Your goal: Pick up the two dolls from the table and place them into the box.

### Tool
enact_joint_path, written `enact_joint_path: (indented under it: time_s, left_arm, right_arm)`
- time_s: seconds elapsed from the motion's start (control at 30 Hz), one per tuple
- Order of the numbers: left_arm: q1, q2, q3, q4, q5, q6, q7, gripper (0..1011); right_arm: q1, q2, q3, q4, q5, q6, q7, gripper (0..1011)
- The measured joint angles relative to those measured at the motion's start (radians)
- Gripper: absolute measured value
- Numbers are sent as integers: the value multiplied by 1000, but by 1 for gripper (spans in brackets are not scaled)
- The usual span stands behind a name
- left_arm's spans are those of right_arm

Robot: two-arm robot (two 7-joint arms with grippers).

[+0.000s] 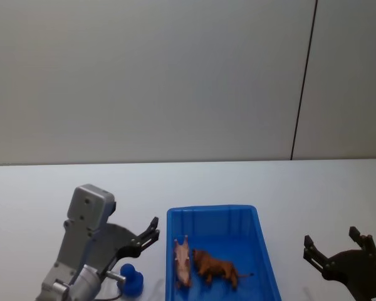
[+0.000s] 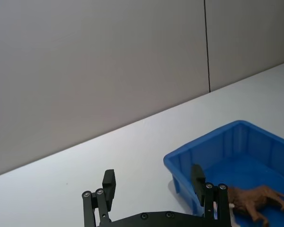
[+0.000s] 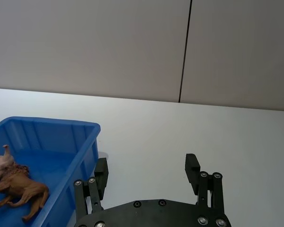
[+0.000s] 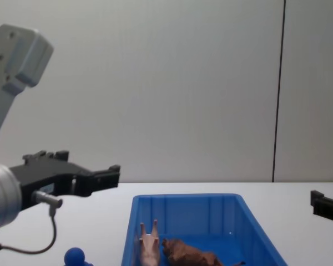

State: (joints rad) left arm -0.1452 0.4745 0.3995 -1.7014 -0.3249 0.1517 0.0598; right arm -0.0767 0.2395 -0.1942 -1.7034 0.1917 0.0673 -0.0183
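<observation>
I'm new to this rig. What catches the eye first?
The bright blue box sits front and centre, with the pink doll and the shaggy brown doll lying side by side inside it. The left gripper and right gripper hang open on either side.

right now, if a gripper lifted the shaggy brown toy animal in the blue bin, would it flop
Probably stiff: the shaggy brown toy animal keeps its legs stuck out. Likely light, being far smaller than the large blue plastic bin. A push may nudge the pale pink long-eared toy beside it.
</observation>
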Motion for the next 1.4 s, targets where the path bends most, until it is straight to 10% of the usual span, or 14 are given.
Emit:
enact_joint_path:
  time_s: [1.4]
  left_arm:
    - [26,1,-31,128,-128,67,-80,1001]
  right_arm:
    - [-6,2,2,-3,3,-4,-9,1001]
